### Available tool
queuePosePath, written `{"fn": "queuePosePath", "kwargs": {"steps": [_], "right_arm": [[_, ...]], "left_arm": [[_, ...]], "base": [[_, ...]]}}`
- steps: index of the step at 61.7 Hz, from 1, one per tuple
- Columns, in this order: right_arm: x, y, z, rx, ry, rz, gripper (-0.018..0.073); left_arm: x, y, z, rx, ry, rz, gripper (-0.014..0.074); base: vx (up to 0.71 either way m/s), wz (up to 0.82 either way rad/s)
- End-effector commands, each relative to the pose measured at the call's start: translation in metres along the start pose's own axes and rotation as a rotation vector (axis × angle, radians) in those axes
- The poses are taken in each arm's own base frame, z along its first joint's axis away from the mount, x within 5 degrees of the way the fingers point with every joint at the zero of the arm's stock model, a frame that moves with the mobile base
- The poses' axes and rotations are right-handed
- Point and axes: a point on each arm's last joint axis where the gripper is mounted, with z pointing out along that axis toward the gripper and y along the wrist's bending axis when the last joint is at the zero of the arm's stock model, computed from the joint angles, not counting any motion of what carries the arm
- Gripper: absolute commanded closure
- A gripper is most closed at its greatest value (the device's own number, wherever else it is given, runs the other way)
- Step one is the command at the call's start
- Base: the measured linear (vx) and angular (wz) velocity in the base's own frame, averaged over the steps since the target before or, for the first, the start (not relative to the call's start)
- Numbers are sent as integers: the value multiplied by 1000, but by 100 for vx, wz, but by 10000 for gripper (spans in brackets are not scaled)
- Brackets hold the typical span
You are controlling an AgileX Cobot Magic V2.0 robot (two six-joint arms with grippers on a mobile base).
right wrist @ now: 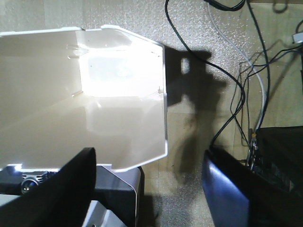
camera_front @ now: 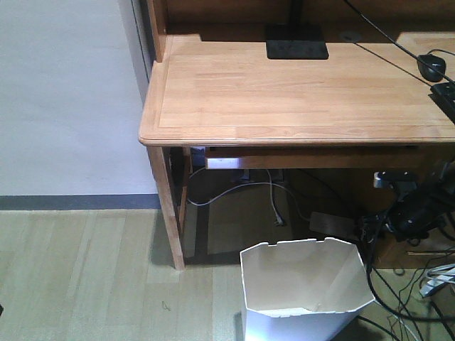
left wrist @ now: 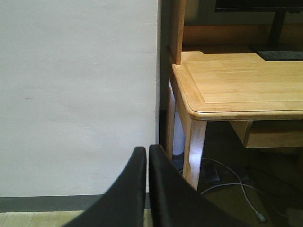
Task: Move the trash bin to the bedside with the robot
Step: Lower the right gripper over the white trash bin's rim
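**Right pincer poised over the bin rim, before the grasp**

The right gripper (right wrist: 149, 153) was spread wide, its fingers (right wrist: 66, 189) set to either side of a faceted edge of the trash bin (right wrist: 71, 94). One finger lay on the side of the white interior, and the other lay outside it, over the floor (right wrist: 189, 137). We saw nothing pinched, and we could not tell how far above the rim the jaws hung. The left gripper (left wrist: 147, 151) was pressed together on nothing, facing the pale wall (left wrist: 75, 94) beside the corner of the desk (camera_front: 298, 92).

The bin stood upright on the floor just in front of that desk, below its front edge and towards its right end. Loose cables (right wrist: 261, 104) trailed near the bin's base. No bed appeared in any view, so we judged the carry to the bedside not yet begun.

We took the step in hand to be the grasp of the rim. To do it well, the wall should sit deep between the pads before they close. The pads should meet a flat facet squarely and not a corner. The pressure should be modest, because thin plastic is likely to flex or slip. We would also keep the bin upright and clear of the cables as it leaves the desk.
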Motion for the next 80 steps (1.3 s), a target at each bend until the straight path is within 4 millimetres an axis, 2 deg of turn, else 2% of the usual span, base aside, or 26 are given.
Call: {"fn": "queuePosePath", "kwargs": {"steps": [1,26,38,50,71,80], "right_arm": [[-15,-6,7,10,-33,-23,57],[-5,-11,97,-38,97,-14,48],[-7,-14,125,-44,110,-7,48],[-15,-17,144,-60,120,-8,48],[-28,-24,165,-85,129,-10,53],[-28,-27,173,-93,136,-6,114]], "left_arm": [[-1,0,0,4,-65,-7,603],[-1,0,0,4,-65,-7,603],[-1,0,0,4,-65,-7,603],[-1,0,0,4,-65,-7,603],[-1,0,0,4,-65,-7,603],[-1,0,0,4,-65,-7,603]], "base": [[0,0],[0,0],[0,0],[0,0],[0,0],[0,0]]}}
